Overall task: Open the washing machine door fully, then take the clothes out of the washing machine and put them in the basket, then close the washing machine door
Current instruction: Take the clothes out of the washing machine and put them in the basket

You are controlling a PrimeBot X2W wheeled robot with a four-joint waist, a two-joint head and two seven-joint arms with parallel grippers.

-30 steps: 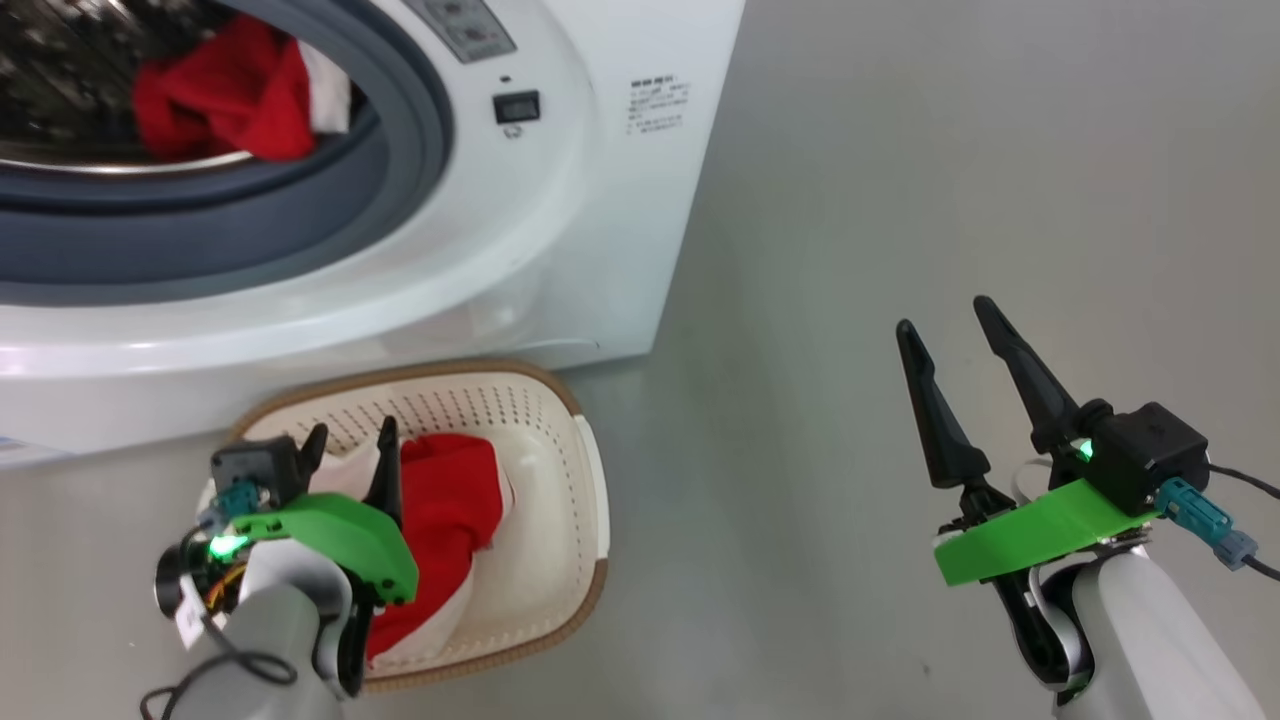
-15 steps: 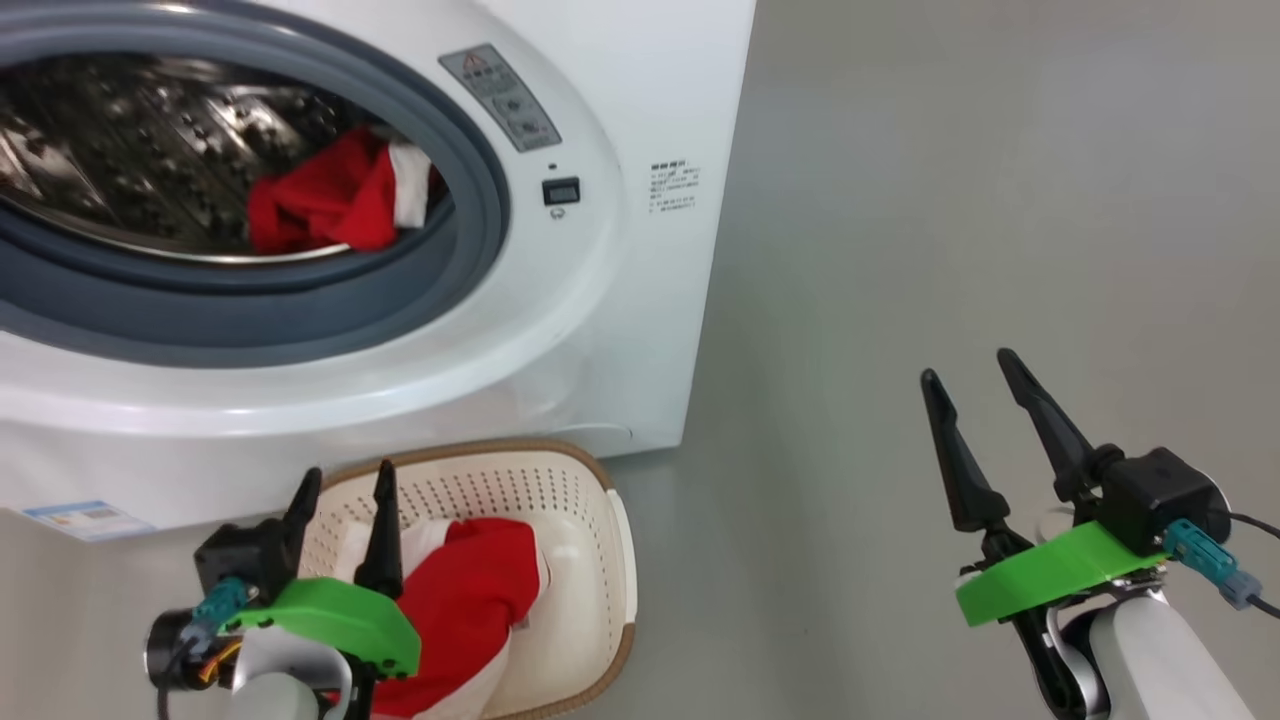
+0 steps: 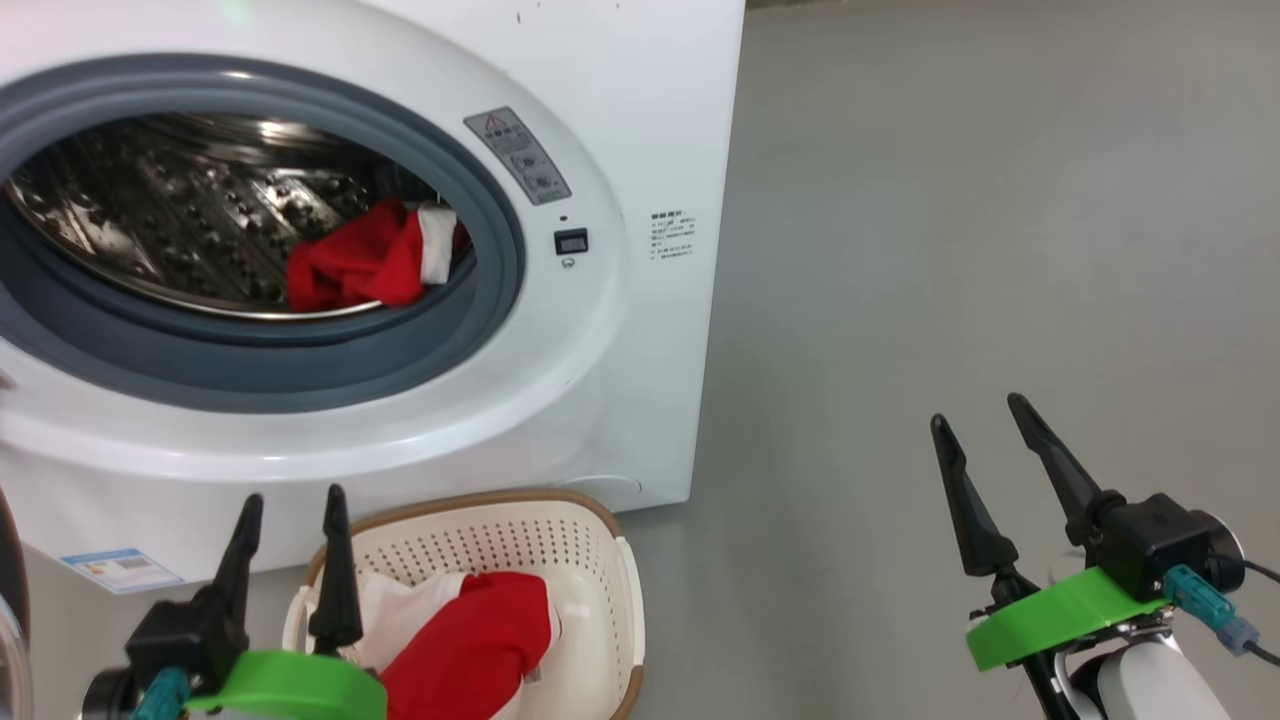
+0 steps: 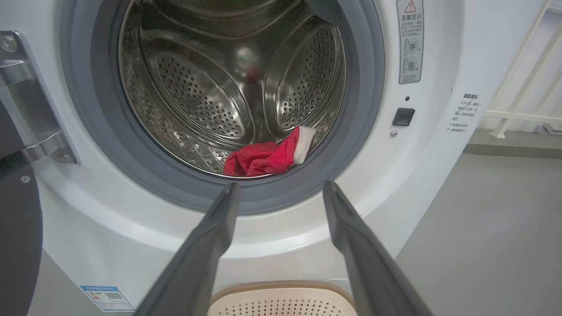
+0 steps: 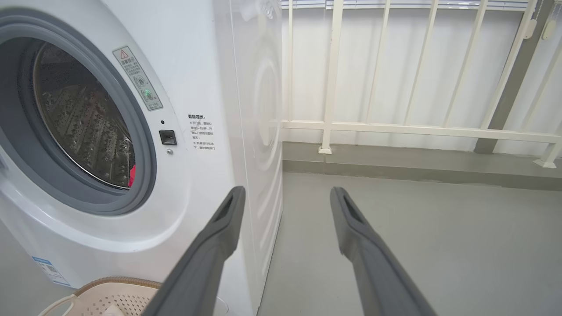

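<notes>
The washing machine [image 3: 640, 150] stands with its drum open to me. The washing machine door [image 4: 17, 228] is swung out to the left, and its black rim shows at the frame edge. Some red and white clothes [image 3: 365, 262] lie at the drum's front lip, also seen as clothes [image 4: 268, 156] straight ahead of my left gripper [image 4: 281, 188]. More red and white clothes [image 3: 470, 640] lie in the basket [image 3: 600, 540] on the floor under the drum. My left gripper [image 3: 292, 495] hangs open above the basket's left rim, holding nothing. My right gripper [image 3: 976, 410] is open over bare floor, right of the machine.
Grey floor [image 3: 950, 250] stretches to the right of the machine. A white railing [image 5: 395, 127] runs along the wall behind it. The door hinge [image 4: 30, 109] juts out at the left of the opening. A blue label [image 3: 120, 568] sits low on the machine's front.
The head camera has tilted up, so the whole picture slid down. My left gripper has drawn away from the clothes in the basket toward its left rim. Both grippers stay open.
</notes>
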